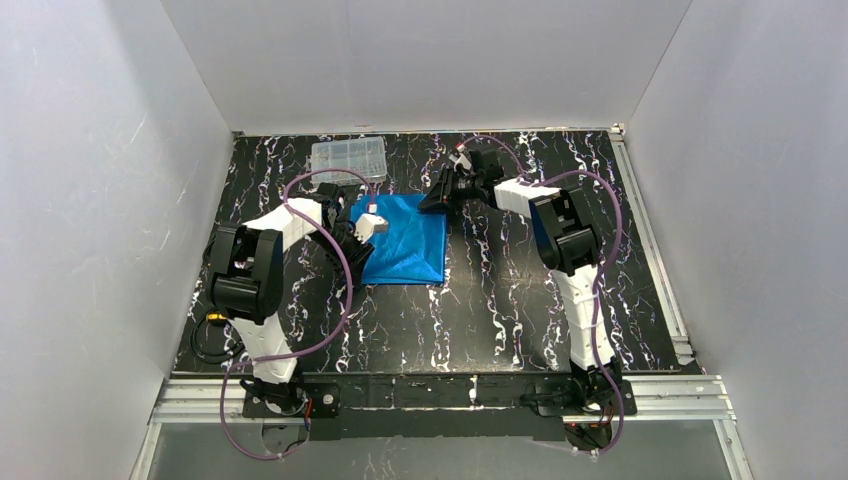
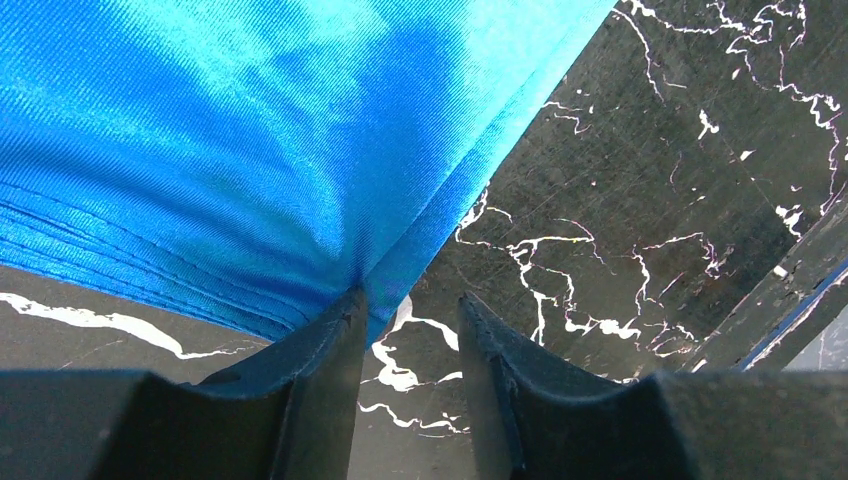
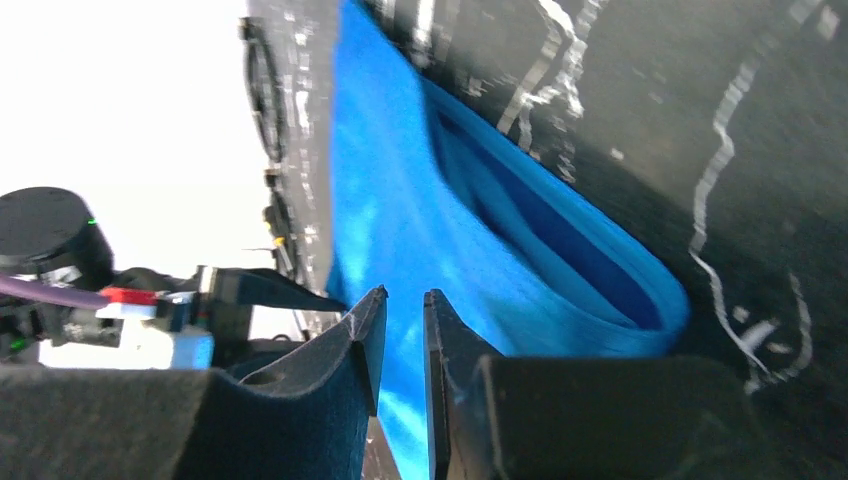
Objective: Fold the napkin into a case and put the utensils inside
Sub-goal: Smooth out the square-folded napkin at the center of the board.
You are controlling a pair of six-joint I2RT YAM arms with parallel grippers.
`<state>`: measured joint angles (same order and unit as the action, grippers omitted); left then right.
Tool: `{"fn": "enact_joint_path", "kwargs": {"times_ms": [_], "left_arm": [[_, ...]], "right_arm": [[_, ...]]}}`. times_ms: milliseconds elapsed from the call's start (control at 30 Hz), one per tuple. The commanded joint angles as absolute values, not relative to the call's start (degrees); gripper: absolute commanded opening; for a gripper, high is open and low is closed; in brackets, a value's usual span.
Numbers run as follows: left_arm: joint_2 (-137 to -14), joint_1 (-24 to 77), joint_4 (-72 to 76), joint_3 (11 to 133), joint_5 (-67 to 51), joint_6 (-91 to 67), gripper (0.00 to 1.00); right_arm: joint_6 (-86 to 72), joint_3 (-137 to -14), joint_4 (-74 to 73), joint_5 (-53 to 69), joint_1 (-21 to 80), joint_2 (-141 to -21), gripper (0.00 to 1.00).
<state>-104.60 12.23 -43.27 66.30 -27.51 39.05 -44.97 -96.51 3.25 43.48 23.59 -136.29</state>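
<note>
Top external: clear box [image 1: 348,157] sits beyond napkin [image 1: 405,240].

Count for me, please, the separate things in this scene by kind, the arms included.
napkin: 1
clear box: 1
robot arms: 2, the left arm and the right arm
Total: 4

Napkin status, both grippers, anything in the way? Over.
Right gripper slightly open over napkin at far right corner. Left gripper open at left edge, finger touching cloth. Napkin folded in layers. Clear box beyond it, not in the way.
</note>
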Motion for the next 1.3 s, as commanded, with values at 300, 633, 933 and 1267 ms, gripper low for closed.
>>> {"fn": "enact_joint_path", "kwargs": {"times_ms": [300, 633, 933, 1267], "left_arm": [[-104.7, 12.3, -43.1, 65.3, -25.3, 41.4, 0.37], [-104.4, 12.3, -43.1, 64.4, -24.1, 42.6, 0.36], [-104.5, 12.3, -43.1, 65.1, -24.0, 42.5, 0.35], [-104.6, 12.3, -43.1, 65.6, -23.9, 42.2, 0.35]], "right_arm": [[-52.4, -96.4, 16.2, 48.1, 18.9, -142.7, 0.24], [-48.2, -96.9, 12.0, 45.0, 17.2, -143.7, 0.24], [-45.3, -85.0, 18.1, 44.3, 18.3, -126.6, 0.44], [-54.5, -69.9, 32.3, 46.9, 19.3, -127.9, 0.21]]}}
